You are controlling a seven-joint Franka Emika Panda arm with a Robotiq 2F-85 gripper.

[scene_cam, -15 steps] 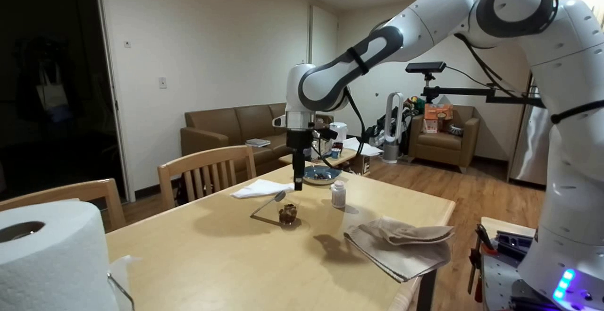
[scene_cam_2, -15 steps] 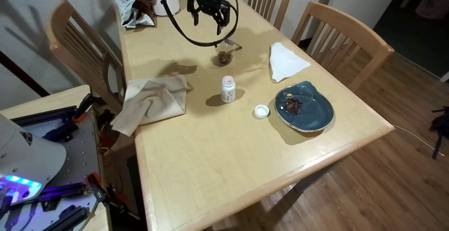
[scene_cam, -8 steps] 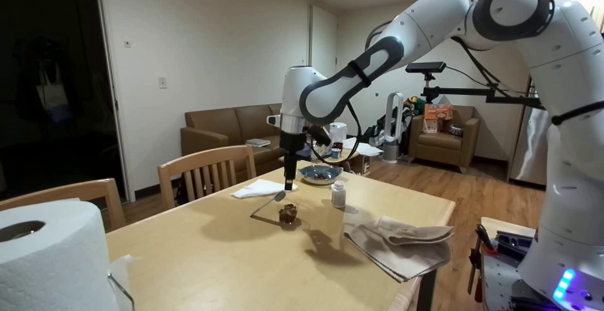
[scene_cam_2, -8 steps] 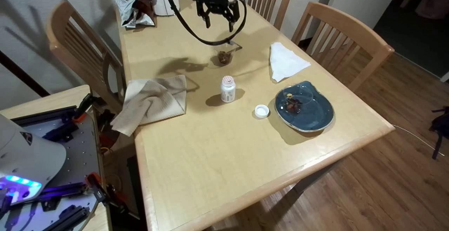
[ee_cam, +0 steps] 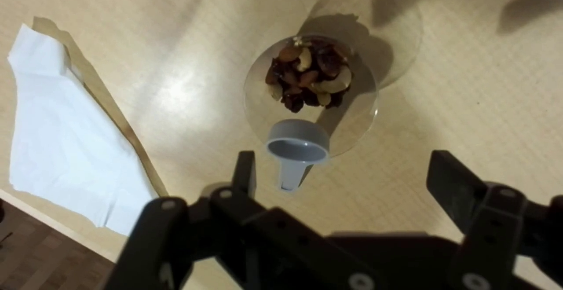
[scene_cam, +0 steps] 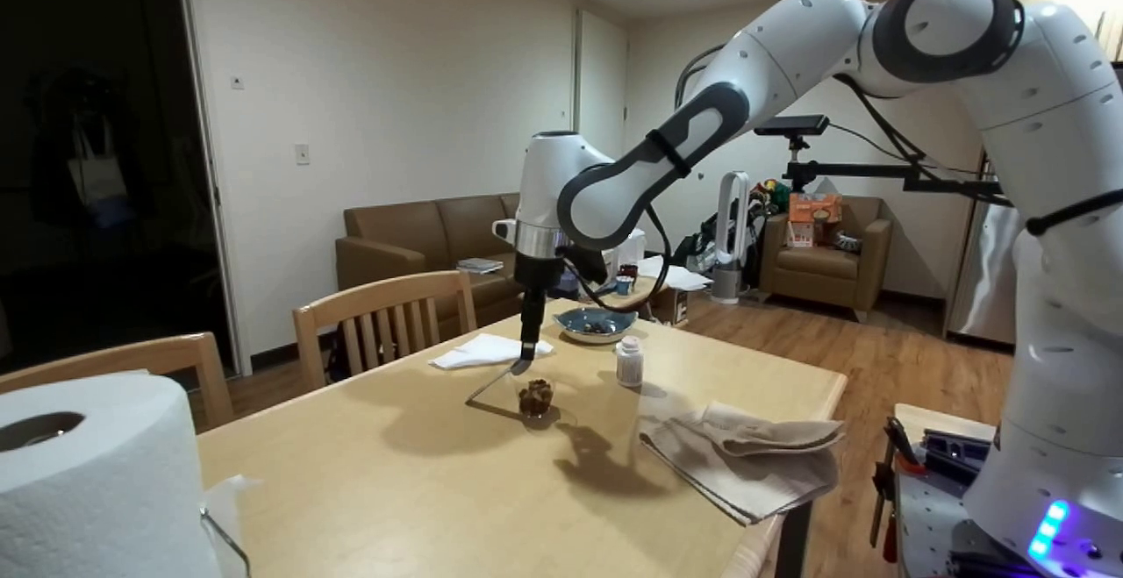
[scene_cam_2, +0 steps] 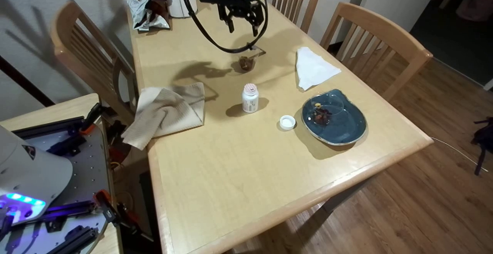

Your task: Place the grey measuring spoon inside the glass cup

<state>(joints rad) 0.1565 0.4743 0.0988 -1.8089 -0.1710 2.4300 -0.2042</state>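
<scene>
The grey measuring spoon (ee_cam: 298,142) leans at a slant on the rim of the glass cup, scoop up, with its handle running down to the table; its thin handle shows in an exterior view (scene_cam: 489,387). The see-through glass cup (ee_cam: 367,125) holds nuts and dried fruit and also stands in an exterior view (scene_cam: 550,388). My gripper (ee_cam: 343,162) is open and empty, above the table. In the wrist view the spoon shows between the fingers, closer to the left one. In exterior views the fingertips (scene_cam: 526,352) (scene_cam_2: 243,31) are just above the scoop; contact cannot be told.
A white bottle (scene_cam_2: 250,99) and a white cap (scene_cam_2: 287,122) stand near the cup. A blue dish (scene_cam_2: 348,130) holds another clear glass with nuts. A white napkin (scene_cam_2: 314,69), a beige cloth (scene_cam_2: 169,109), a paper roll (scene_cam: 96,481) and a snack bag (scene_cam_2: 150,9) lie around.
My open gripper has moved left and lower in an exterior view, tilting a little, and now sits close over the scoop. The spoon and the cup have not moved.
</scene>
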